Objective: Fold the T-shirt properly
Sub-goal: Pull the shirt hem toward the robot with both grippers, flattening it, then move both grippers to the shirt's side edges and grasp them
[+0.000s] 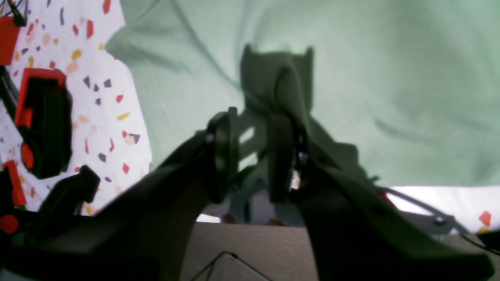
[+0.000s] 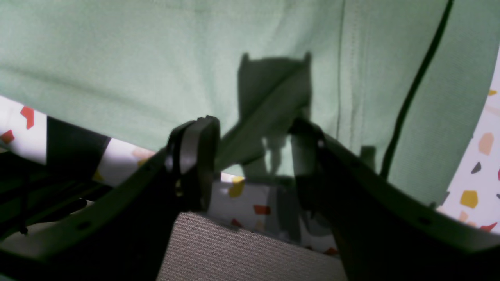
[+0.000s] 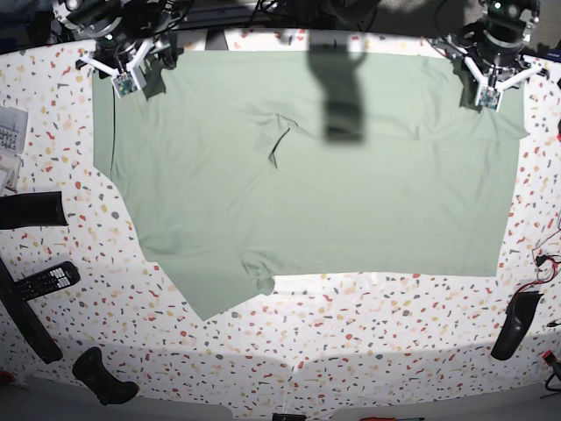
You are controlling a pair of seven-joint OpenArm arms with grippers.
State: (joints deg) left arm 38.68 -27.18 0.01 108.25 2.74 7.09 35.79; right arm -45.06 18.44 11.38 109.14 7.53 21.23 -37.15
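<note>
The T-shirt [image 3: 307, 167] lies spread flat over most of the speckled table [image 3: 368, 324], pale mint green, with a small crease near its middle. My left gripper [image 3: 489, 88] sits at the shirt's far right corner. In the left wrist view its fingers [image 1: 222, 156] stand a little apart and the left gripper [image 1: 252, 156] is open; a dark ridge of T-shirt [image 1: 351, 78] cloth rises against the right finger. My right gripper [image 3: 130, 77] is at the far left corner. The right gripper [image 2: 254, 156] is open wider, with a shaded band of the T-shirt [image 2: 117, 58] hem running slantwise between its fingers.
A remote [image 3: 39, 279] and black tools [image 3: 31, 210] lie along the table's left side. Another black tool [image 3: 105, 377] is at the front left, and one more [image 3: 513, 324] at the right edge. A red and black device [image 1: 43, 121] lies beside the shirt.
</note>
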